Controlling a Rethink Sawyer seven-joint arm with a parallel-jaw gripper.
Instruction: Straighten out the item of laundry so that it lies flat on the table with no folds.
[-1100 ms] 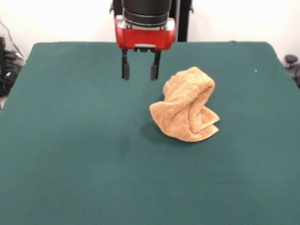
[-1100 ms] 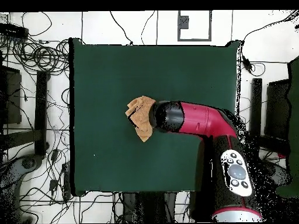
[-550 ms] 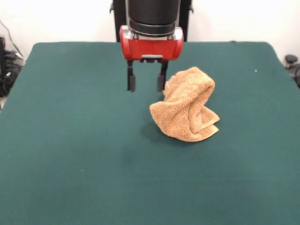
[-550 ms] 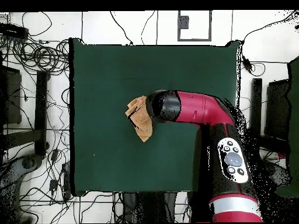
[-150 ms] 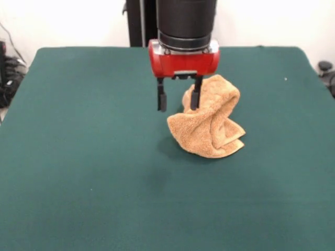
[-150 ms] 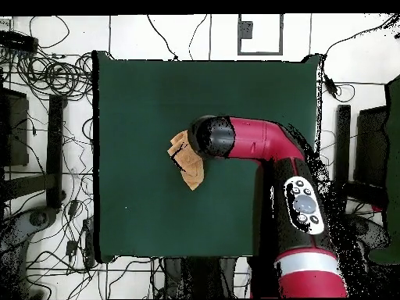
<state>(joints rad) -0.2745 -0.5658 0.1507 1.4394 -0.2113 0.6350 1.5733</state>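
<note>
The item of laundry (image 5: 212, 123) is a tan-orange towel, crumpled into a folded heap right of the middle of the green table (image 5: 78, 157). My gripper (image 5: 178, 100) hangs open just above the heap's left upper edge. One finger (image 5: 195, 99) overlaps the cloth in the front view, the other (image 5: 162, 101) stands over bare felt. Nothing is held between them. In the overhead view the red arm's end covers part of the towel (image 6: 186, 162), and the gripper itself is hidden under it.
Bare green felt surrounds the towel on all sides in the front view. Cables and stands (image 6: 47, 156) lie on the floor beyond the table's edges in the overhead view.
The gripper has moved right in the front view and lower, from beside the towel to its upper left edge. The towel has not moved.
</note>
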